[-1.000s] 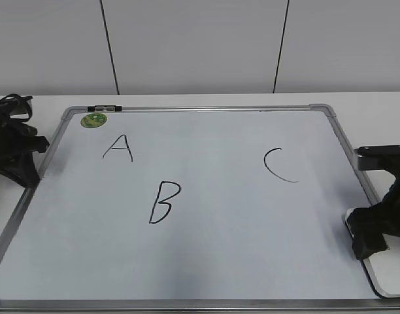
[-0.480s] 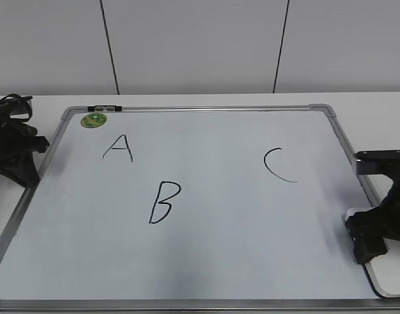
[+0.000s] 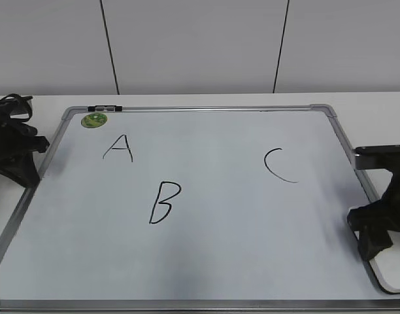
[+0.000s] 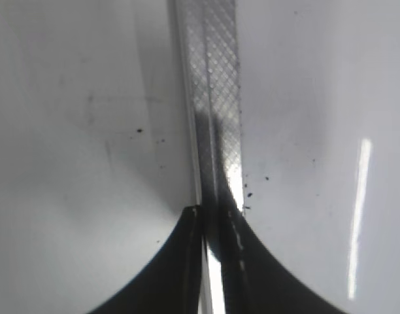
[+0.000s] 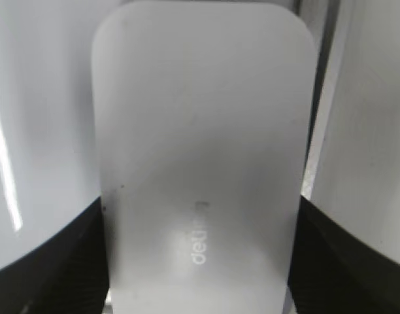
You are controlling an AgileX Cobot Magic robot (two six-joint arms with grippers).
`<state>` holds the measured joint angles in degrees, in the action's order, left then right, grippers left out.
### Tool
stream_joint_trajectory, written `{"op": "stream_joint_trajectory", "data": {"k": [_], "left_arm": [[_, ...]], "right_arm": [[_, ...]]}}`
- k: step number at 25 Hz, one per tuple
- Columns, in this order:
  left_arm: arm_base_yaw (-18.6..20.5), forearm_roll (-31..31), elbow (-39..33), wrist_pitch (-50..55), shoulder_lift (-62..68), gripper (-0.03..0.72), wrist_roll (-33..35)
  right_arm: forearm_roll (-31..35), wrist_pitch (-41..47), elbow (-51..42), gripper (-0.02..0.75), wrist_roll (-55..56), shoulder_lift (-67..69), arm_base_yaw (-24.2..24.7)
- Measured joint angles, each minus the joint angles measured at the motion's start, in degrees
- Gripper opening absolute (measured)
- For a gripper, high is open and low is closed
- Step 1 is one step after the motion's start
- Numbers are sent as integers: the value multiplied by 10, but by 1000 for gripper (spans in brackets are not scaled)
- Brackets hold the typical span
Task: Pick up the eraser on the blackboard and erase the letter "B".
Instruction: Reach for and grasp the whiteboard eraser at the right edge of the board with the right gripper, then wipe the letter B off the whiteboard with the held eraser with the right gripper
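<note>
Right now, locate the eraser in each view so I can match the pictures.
Exterior view: eraser at the bottom right, partly behind the right gripper.
Left wrist view: not in it.
Right wrist view: eraser fills the centre, between the jaws.
Shared landmark: the blackboard frame.

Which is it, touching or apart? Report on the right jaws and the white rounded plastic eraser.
Touching. Right wrist view: both dark jaws flank the white plastic eraser, flush against its sides, no gap.
</note>
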<state>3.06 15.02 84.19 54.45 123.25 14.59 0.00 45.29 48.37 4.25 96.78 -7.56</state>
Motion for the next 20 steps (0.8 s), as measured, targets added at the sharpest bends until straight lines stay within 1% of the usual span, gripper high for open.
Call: {"op": "stream_joint_trajectory", "data": {"k": [4, 8, 11, 14, 17, 20], "left_arm": [[0, 1, 0, 0, 0, 34, 0], [0, 1, 0, 0, 0, 35, 0], [0, 1, 0, 0, 0, 35, 0], [0, 1, 0, 0, 0, 35, 0], [0, 1, 0, 0, 0, 35, 0], [0, 1, 0, 0, 0, 35, 0]], "right_arm": [[-14, 73, 59, 528, -1, 0, 0], [-14, 131, 121, 528, -17, 0, 0], [15, 161, 172, 528, -42, 0, 0], [61, 174, 216, 528, -66, 0, -4], [67, 184, 248, 528, -73, 2, -32], [67, 189, 285, 528, -76, 19, -82]]}}
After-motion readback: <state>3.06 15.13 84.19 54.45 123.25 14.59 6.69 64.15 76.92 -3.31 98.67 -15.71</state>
